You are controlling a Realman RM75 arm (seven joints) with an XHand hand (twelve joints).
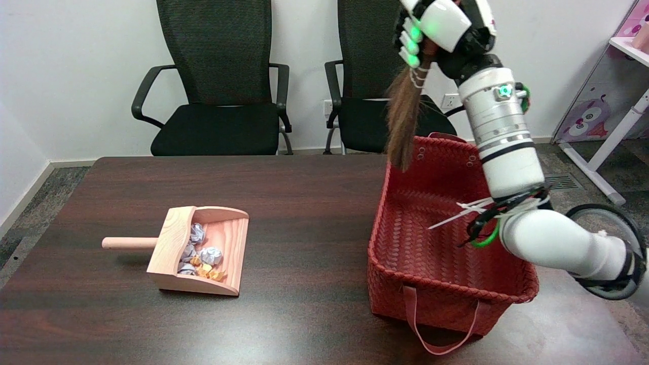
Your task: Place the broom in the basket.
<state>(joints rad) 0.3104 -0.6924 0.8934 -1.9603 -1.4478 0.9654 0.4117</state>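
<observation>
Right arm comes in from lower right, bends at the elbow and rises steeply over the basket's right side. Robot hand (pixel 440 31) is raised high at the top edge of the picture, above the far left part of the basket, fingers curled around the top of the broom (pixel 404 115). It holds the broom hanging with bristles down. Green lights glow on the fingers and wrist.

Counts: one broom, one basket (pixel 405 274), one dustpan (pixel 200 248), two chairs, one worktop (pixel 304 203). Several crumpled paper balls (pixel 203 256) lie in the dustpan, grey-blue and orange; exact number hard to tell.

The broom is small, with a long tuft of brown bristles bound with white wrapping near the top; the handle is hidden in the robot hand. The bristle tip hangs in the air just over the far left rim of the basket, not resting inside.

The basket is red and woven, rectangular and open-topped, with strap handles on the near and far sides, and it stands on the right half of the dark wooden worktop. The pale wooden dustpan sits well apart on the left, handle pointing left. Two black mesh chairs (pixel 218 76) stand on the far side of the worktop against a white wall.
</observation>
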